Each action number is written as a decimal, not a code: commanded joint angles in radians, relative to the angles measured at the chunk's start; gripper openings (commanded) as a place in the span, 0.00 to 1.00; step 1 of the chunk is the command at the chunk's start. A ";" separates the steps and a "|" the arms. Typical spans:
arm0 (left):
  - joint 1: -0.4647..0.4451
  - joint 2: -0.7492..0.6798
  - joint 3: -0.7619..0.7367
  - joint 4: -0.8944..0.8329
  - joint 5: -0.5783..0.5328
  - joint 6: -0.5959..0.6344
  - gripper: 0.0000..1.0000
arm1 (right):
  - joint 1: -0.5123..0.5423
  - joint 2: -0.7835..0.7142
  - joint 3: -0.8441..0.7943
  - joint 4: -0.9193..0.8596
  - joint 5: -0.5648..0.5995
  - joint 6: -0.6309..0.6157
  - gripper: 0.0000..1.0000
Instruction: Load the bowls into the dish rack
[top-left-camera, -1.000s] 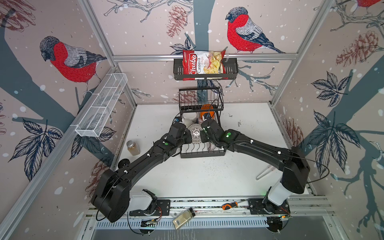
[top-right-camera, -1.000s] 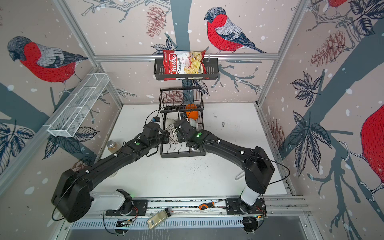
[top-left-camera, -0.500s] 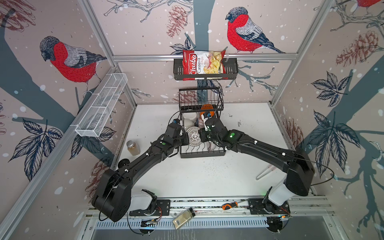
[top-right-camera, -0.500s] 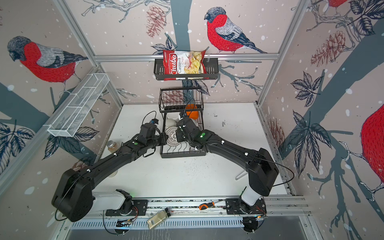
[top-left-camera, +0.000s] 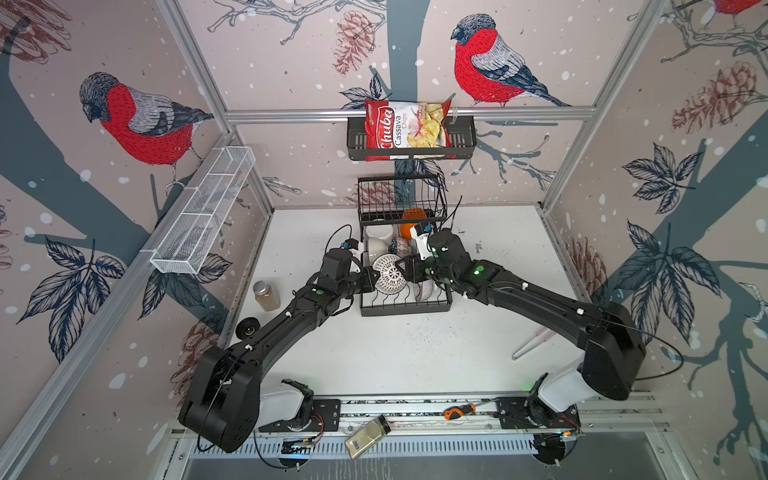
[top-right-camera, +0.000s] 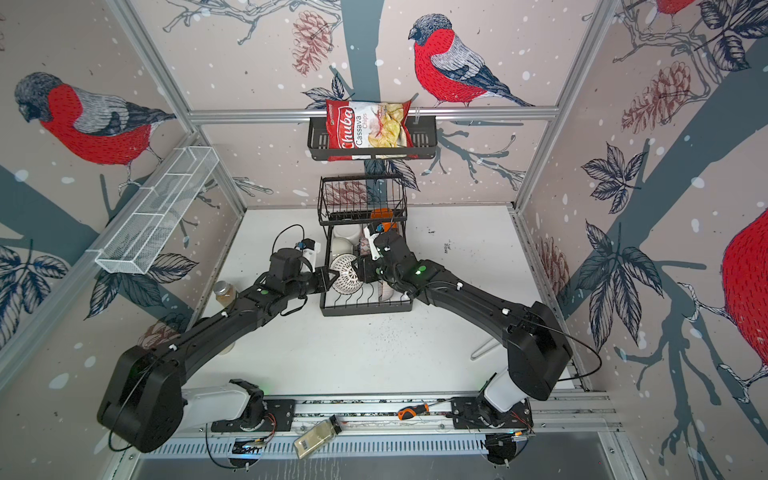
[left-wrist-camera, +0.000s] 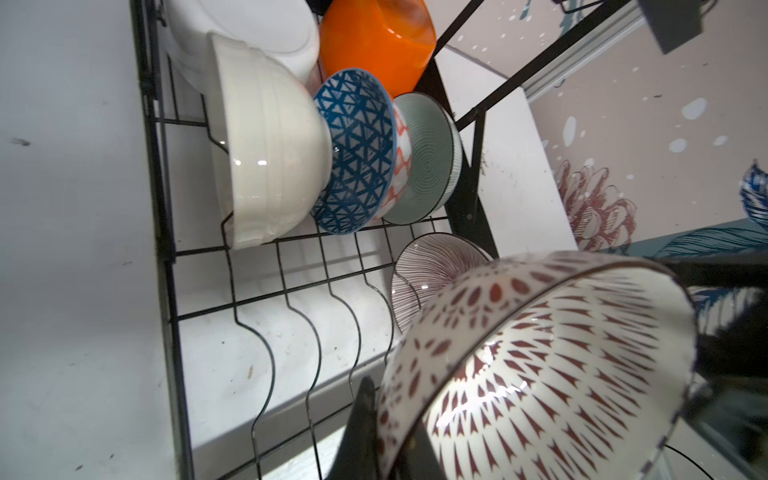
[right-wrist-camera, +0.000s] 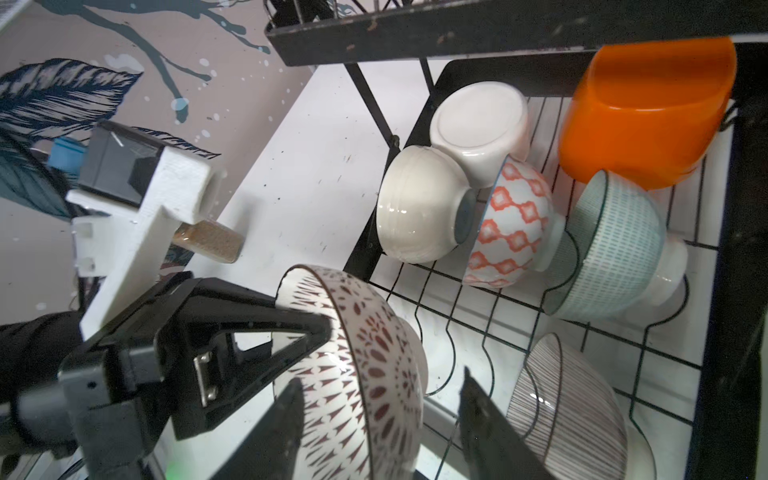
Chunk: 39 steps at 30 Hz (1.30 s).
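**Dotted bowl in my left claw, over the rack's front slots**

My left claw (right-wrist-camera: 328, 332) is clamped on the rim of the dotted bowl (right-wrist-camera: 374, 353), one finger outside the wall and the other inside. The bowl is tipped on its side, with its opening turned toward my left wrist. In both top views it sits over the front, wavy slots of the dish rack (top-left-camera: 405, 309), between my two wrists. I cannot tell whether it touches the wires.

My right claw (right-wrist-camera: 380, 382) stands apart. One finger is in front of the bowl's open inside and the other is clear of it, and they grip nothing.

Just beside the dotted bowl, a striped bowl (right-wrist-camera: 569, 411) leans in the slots on the right side of the rack. Farther back on the lower grid a row of bowls lies on its side, each touching the next: a white bowl (right-wrist-camera: 419, 208), an orange-diamond bowl (right-wrist-camera: 515, 224) and a green bowl (right-wrist-camera: 619, 245). Behind that row are another white bowl (right-wrist-camera: 478, 124) and an orange bowl (right-wrist-camera: 640, 120), both under the raised basket (top-left-camera: 401, 199).
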 joint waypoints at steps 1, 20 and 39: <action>0.019 -0.018 -0.013 0.143 0.115 -0.031 0.00 | -0.016 -0.030 -0.030 0.077 -0.124 -0.018 0.71; 0.056 -0.053 -0.058 0.362 0.311 -0.109 0.00 | -0.037 -0.046 -0.082 0.185 -0.352 -0.021 0.89; 0.063 -0.007 -0.065 0.415 0.361 -0.128 0.03 | -0.044 -0.033 -0.071 0.217 -0.416 0.004 0.55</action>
